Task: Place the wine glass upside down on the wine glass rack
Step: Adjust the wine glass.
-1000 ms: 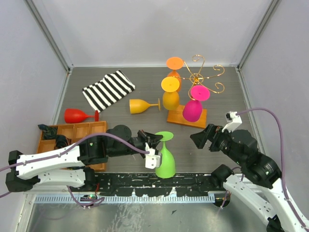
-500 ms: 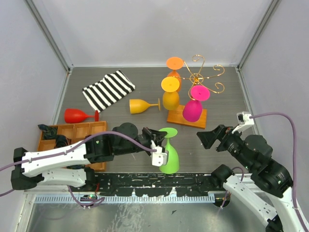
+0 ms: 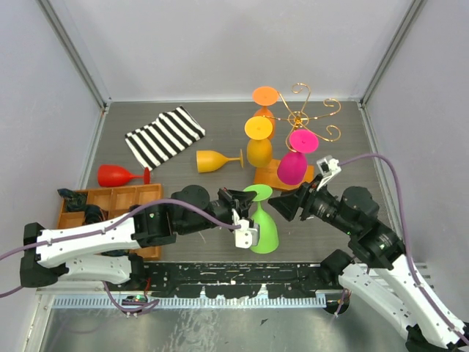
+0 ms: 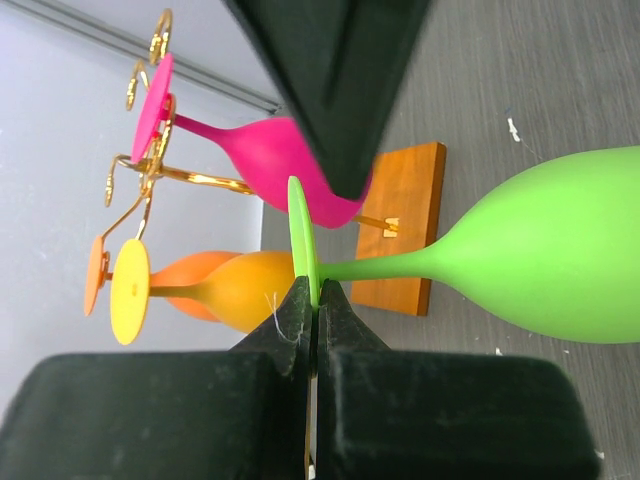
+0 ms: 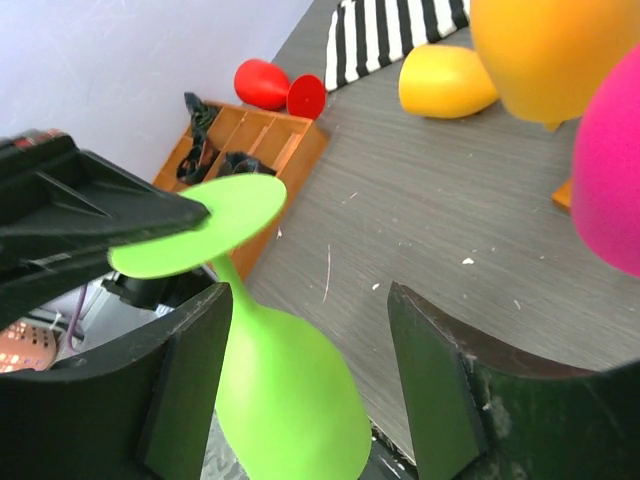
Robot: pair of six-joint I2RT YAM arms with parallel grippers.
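A green wine glass [image 3: 263, 232] hangs upside down near the table's front, bowl lowest and tilted. My left gripper [image 3: 245, 199] is shut on the rim of its flat foot [image 4: 298, 235], which is pinched between both pads. My right gripper [image 3: 283, 206] has come in from the right and is open. In the right wrist view its fingers [image 5: 190, 350] straddle the green bowl [image 5: 285, 395], with a clear gap on the right side. The wine glass rack [image 3: 309, 116], gold wire on a wooden base [image 3: 268, 177], stands behind with orange, yellow and pink glasses hanging on it.
A yellow glass [image 3: 217, 160] and a red glass [image 3: 119, 175] lie on their sides on the table. A striped cloth [image 3: 165, 136] lies at the back left. A compartmented wooden tray [image 3: 110, 199] sits at the front left, under the left arm.
My right gripper has swung left from beside the rack base to the green glass, its jaws narrowing. The left gripper has carried the glass a little to the right.
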